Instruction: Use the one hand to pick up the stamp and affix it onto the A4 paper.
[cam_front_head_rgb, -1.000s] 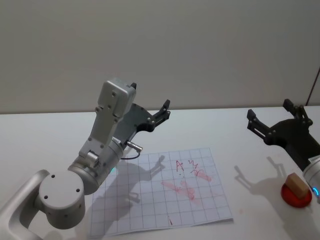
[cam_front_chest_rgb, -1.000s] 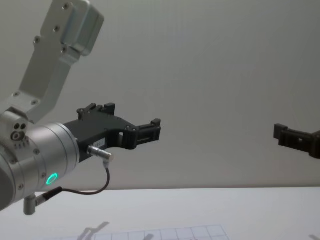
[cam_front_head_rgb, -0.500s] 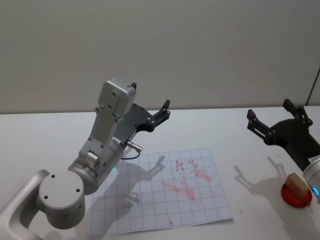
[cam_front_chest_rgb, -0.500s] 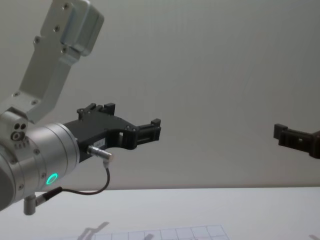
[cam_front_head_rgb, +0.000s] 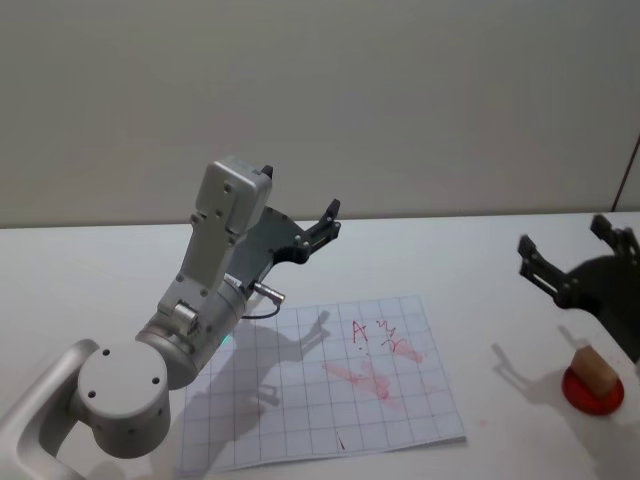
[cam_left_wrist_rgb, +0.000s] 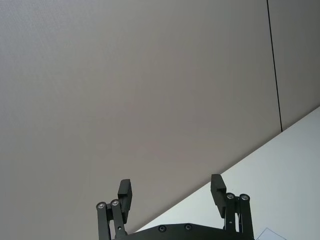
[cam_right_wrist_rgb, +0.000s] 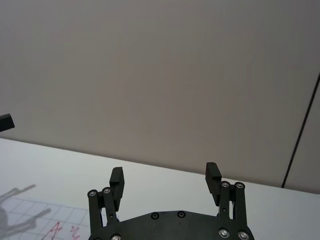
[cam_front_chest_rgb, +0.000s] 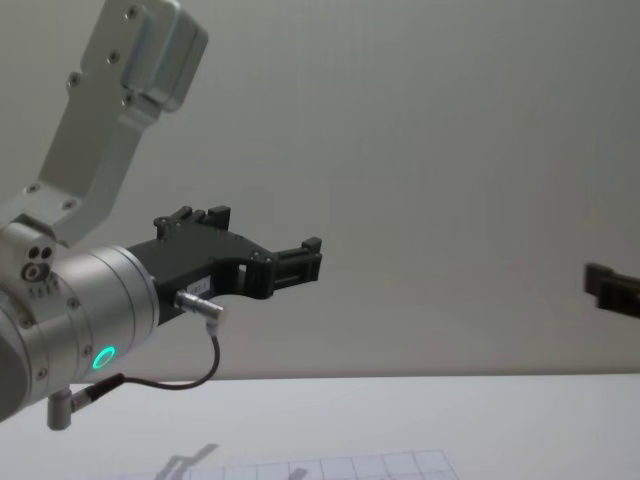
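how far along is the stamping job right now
Nothing looks done yet: the stamp sits on its red pad, apart from the A4 paper, which already bears red marks. In hand: the right gripper hovers beyond the stamp, fingers open and empty. Left to do: grasp the stamp, carry it over and press it on the sheet. The left gripper is parked raised by the paper's far edge, open.

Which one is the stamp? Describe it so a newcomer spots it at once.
From the gridded A4 paper, look to the robot's right, beyond the sheet's edge. A round red pad lies there; the stamp is the small light-brown wooden block on it.
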